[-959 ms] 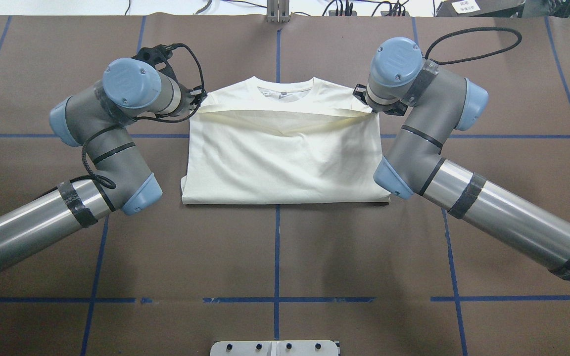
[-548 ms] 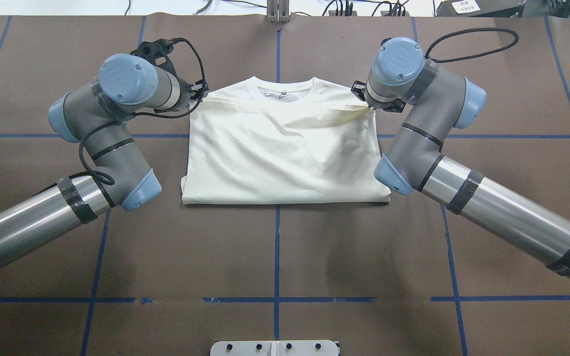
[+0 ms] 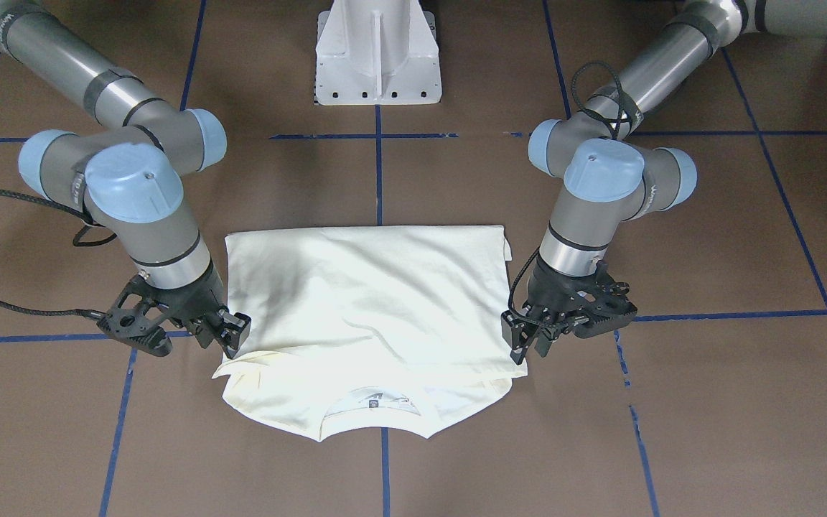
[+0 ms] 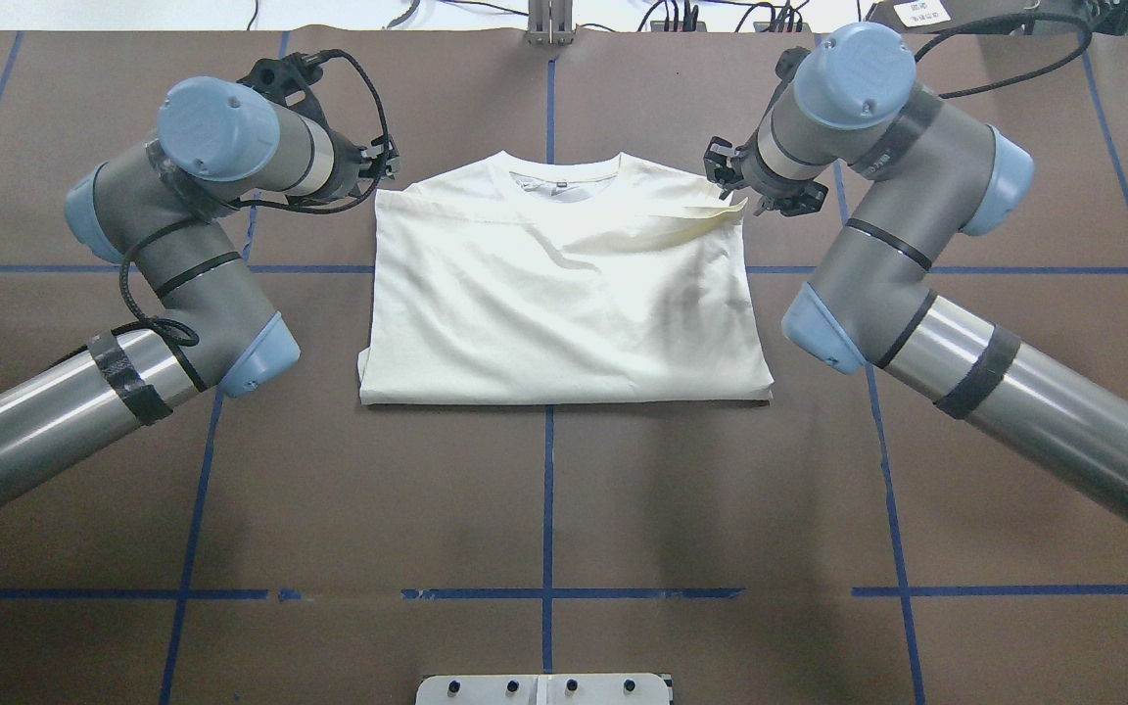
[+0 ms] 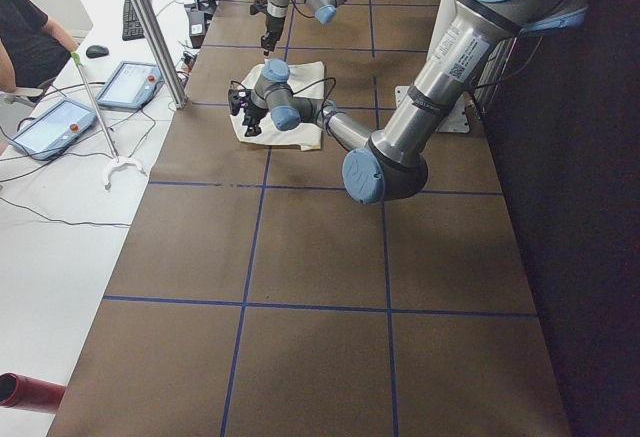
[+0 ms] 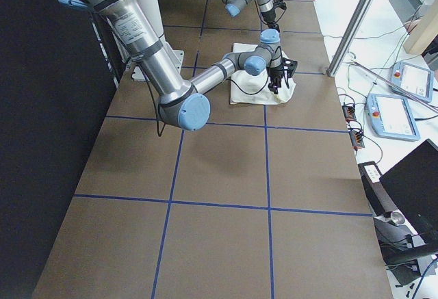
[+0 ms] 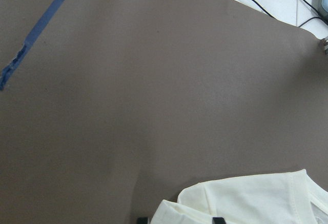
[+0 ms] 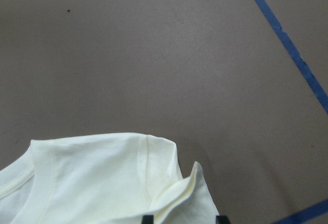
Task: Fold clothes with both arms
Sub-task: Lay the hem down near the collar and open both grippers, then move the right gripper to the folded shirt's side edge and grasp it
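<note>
A cream T-shirt is seen folded into a wide rectangle on the brown table, at the middle of its far half, plain side up. Its long axis runs left to right. The fold is at the near edge, and the collar is left uncovered at the far edge.

The left gripper is held at the far left corner and the right gripper at the far right corner — the cloth lies inward and nearward of each, and neither arm is the closer.

In both wrist views the fingertips are shown apart, with a cloth corner in the gap and nothing apparently clamped. The overhead view shows that the right corner of the top layer is curled up while the left lies flat — smoothing may be needed before any further fold.
</note>
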### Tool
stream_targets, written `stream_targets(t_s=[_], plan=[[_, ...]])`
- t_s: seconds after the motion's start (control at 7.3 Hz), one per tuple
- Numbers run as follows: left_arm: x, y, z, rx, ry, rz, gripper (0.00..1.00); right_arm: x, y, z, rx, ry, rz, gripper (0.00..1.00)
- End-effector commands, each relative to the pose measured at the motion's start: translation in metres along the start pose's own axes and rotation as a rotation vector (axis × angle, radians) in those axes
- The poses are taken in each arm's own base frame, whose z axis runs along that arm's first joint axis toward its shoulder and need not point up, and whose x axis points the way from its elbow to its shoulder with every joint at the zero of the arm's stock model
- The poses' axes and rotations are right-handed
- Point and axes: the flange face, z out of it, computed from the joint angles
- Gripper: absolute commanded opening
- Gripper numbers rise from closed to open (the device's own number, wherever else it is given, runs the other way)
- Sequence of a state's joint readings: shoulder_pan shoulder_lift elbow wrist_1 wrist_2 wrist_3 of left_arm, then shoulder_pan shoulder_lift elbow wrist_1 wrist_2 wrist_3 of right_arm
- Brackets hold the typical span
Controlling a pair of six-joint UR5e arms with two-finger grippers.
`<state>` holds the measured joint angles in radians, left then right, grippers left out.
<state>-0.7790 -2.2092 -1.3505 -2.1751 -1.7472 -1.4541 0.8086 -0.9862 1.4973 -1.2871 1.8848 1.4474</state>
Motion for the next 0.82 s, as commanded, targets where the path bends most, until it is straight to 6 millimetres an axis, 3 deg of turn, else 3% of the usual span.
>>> stream_targets(t_s=[0.0, 0.14, 0.41, 0.68], plan=[[-0.014, 0.008, -0.018, -0.043, 0.025, 0.002, 0.52, 0.056, 0.055, -0.005, -0.060, -0.003, 0.006, 0.70], [-0.017, 0.010, -0.021, -0.044, 0.028, -0.002, 0.53, 0.053, 0.077, -0.009, -0.062, -0.013, 0.102, 0.74], [-0.017, 0.011, -0.023, -0.041, 0.029, -0.007, 0.54, 0.078, 0.113, -0.010, -0.061, 0.000, 0.176, 0.79], [-0.016, 0.012, -0.023, -0.041, 0.029, -0.003, 0.54, 0.089, 0.145, 0.010, -0.047, 0.035, 0.190, 0.78]])
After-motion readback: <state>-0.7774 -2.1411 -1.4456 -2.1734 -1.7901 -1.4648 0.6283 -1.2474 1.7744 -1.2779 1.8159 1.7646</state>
